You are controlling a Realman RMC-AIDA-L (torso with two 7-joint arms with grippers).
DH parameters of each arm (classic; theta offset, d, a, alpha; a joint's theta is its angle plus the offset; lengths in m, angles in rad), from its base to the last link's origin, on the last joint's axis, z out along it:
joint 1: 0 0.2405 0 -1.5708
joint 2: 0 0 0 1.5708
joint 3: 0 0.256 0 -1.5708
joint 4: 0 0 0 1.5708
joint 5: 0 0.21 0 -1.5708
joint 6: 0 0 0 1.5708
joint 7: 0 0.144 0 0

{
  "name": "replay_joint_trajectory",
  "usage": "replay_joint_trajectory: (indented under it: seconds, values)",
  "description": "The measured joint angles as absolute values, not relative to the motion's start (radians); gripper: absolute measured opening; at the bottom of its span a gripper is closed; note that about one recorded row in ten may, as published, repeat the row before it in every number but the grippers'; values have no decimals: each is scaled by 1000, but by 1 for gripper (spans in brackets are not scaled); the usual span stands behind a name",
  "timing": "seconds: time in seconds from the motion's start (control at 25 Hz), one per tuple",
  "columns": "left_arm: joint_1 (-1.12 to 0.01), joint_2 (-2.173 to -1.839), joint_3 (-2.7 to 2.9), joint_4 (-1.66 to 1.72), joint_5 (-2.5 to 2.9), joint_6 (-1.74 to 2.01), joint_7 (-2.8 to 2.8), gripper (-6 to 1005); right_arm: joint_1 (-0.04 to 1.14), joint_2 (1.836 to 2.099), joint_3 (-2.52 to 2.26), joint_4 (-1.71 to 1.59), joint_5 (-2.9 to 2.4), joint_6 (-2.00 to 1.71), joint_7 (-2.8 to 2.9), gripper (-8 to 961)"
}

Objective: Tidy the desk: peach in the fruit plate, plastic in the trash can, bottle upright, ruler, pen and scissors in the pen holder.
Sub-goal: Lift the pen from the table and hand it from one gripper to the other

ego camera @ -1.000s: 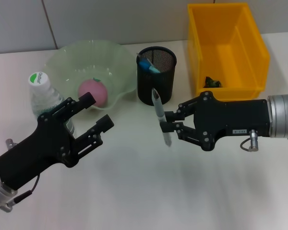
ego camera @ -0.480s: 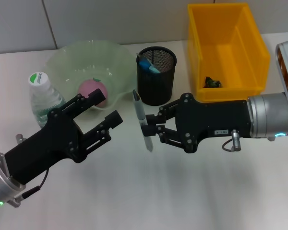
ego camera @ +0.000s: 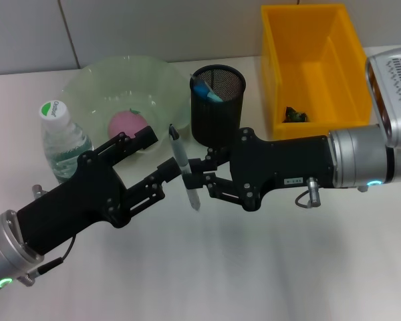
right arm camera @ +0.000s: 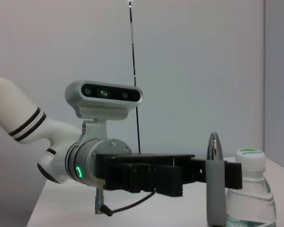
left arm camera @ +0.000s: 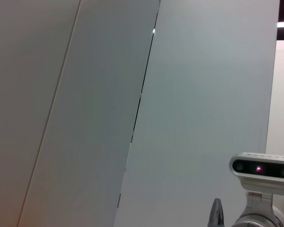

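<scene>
Standing nearly upright above the desk (ego camera: 267, 267), the pen (ego camera: 182, 166) is clamped at mid-length in the right tool (ego camera: 195, 180). Its free barrel sits just beside the left tool (ego camera: 150, 164), whose fingers are spread but not yet around it. The mesh pen holder (ego camera: 216, 105) lies just behind, nearer the right arm.

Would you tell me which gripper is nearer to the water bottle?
Left. The left gripper hangs just right of the water bottle; the right gripper, holding the pen, sits farther right.
</scene>
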State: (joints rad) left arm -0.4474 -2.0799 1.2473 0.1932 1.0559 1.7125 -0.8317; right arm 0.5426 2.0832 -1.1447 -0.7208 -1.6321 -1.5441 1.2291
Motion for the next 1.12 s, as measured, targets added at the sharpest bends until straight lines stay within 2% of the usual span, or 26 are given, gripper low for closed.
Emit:
replay_joint_trajectory:
  seconds: [1.12]
  values:
    - [-457, -2080, 1285, 197, 1057, 1682, -819, 649, 590, 2080, -1181, -684, -1644, -1506, 1239, 140]
